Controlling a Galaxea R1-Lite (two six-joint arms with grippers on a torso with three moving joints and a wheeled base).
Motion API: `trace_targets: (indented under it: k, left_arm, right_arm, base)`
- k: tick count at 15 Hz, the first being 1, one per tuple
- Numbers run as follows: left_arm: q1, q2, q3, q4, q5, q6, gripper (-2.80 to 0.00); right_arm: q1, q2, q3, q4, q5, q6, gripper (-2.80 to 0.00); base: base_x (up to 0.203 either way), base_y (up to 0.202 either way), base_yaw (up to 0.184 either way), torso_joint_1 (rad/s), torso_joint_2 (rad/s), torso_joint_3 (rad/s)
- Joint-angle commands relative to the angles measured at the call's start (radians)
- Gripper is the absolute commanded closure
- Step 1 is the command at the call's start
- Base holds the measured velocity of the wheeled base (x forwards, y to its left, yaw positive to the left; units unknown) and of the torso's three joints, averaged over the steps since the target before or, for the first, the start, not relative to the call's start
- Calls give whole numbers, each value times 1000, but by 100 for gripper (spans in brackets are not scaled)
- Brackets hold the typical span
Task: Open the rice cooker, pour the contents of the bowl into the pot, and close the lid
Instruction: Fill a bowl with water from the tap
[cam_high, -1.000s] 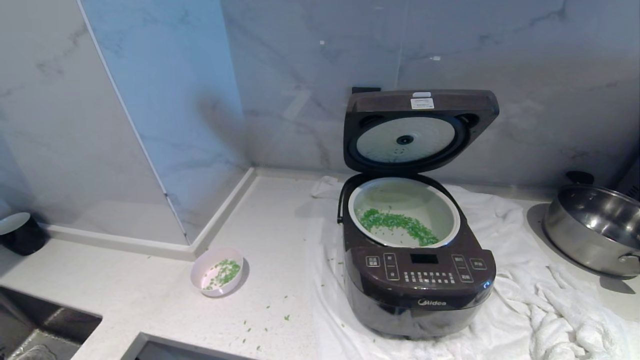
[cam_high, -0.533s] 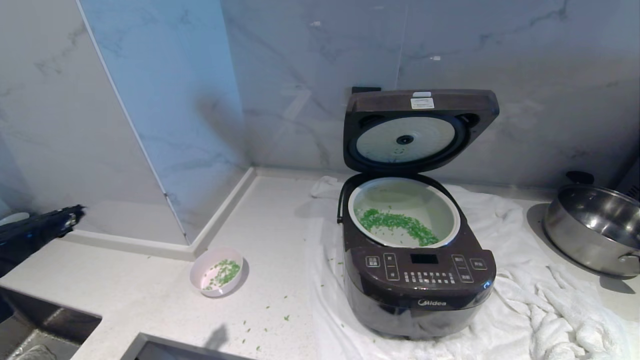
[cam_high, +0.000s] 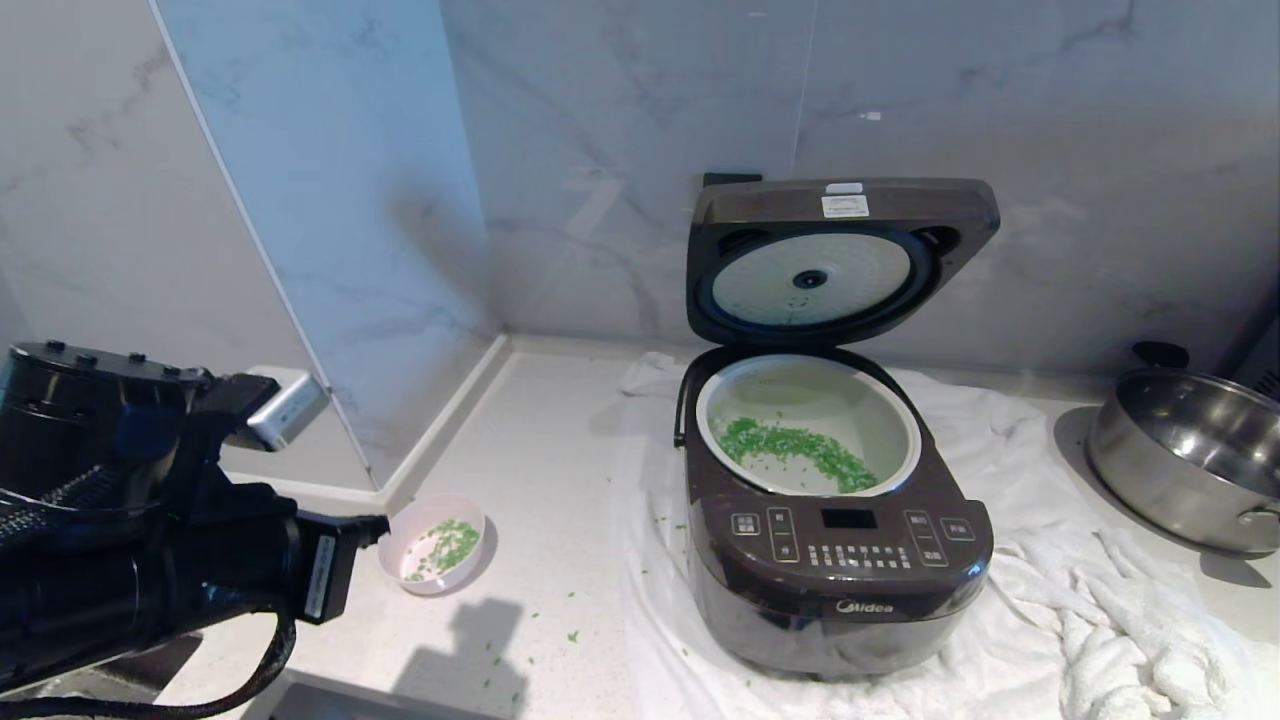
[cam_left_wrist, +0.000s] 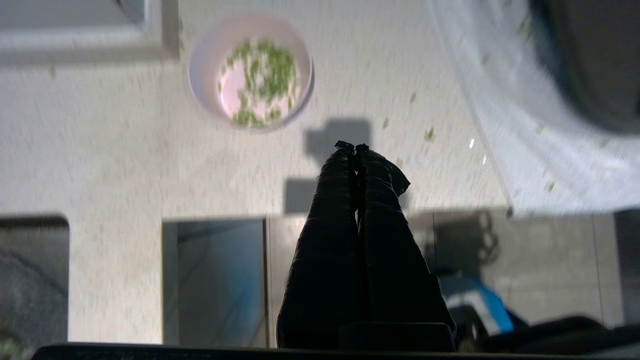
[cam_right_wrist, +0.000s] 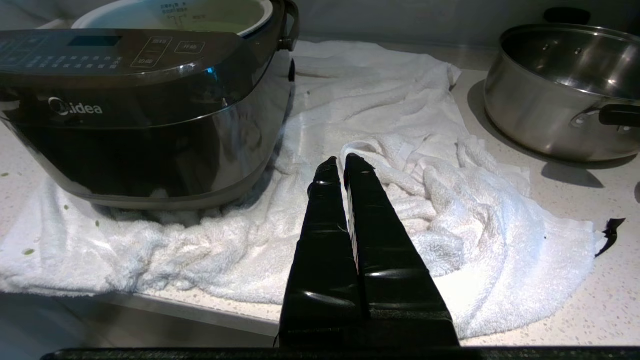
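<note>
Left hand (cam_left_wrist: 354, 147) pressed together, empty, near the bowl (cam_high: 434, 544) on the bench (cam_high: 540, 470); part fingers, pinch the rim firmly, keep level over to the pot (cam_high: 808, 424), lid (cam_high: 838, 258) already raised; right hand (cam_right_wrist: 344, 161) together, idle

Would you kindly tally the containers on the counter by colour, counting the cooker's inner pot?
Pink: 1, the bowl
White: 1, the pot in the rice cooker
Steel: 1, the steel pot
Black: 1, the cup
Total: 4
</note>
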Motion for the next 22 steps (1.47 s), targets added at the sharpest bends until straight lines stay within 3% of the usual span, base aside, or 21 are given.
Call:
trace_targets:
  k: [1, 3, 5, 10, 12, 14, 17, 19, 20, 22]
  left_arm:
    - [-6, 13, 6, 111, 0, -10, 0]
    - [14, 17, 6, 145, 15, -31, 0]
    - [81, 34, -27, 146, 46, -45, 0]
    - [97, 109, -87, 139, 59, -90, 0]
    - [91, 187, -99, 135, 124, -124, 0]
    - [51, 266, -90, 35, 268, -219, 0]
    - [38, 316, -77, -35, 269, -255, 0]
    - [57, 405, -85, -144, 269, -275, 0]
    - [82, 442, -89, -215, 269, -277, -280]
    - [99, 453, -104, -241, 273, -282, -280]
  right_arm:
    - [0, 0, 0, 0, 1, 0, 0]
    - [0, 0, 0, 0, 1, 0, 0]
    - [0, 0, 0, 0, 1, 0, 0]
    - [0, 0, 0, 0, 1, 0, 0]
    - [0, 0, 0, 0, 1, 0, 0]
    - [0, 0, 0, 0, 1, 0, 0]
    - [0, 0, 0, 0, 1, 0, 0]
    - [0, 0, 0, 0, 1, 0, 0]
    - [0, 0, 0, 0, 1, 0, 0]
    - [0, 0, 0, 0, 1, 0, 0]
  base:
    - [0, 0, 0, 0, 0, 0]
    - [0, 0, 0, 0, 0, 0]
    - [0, 0, 0, 0, 0, 0]
    - [0, 0, 0, 0, 0, 0]
    - [0, 0, 0, 0, 0, 0]
    - [0, 0, 0, 0, 0, 0]
    - [0, 0, 0, 0, 0, 0]
    - [0, 0, 0, 0, 0, 0]
    - [0, 0, 0, 0, 0, 0]
    - [0, 0, 0, 0, 0, 0]
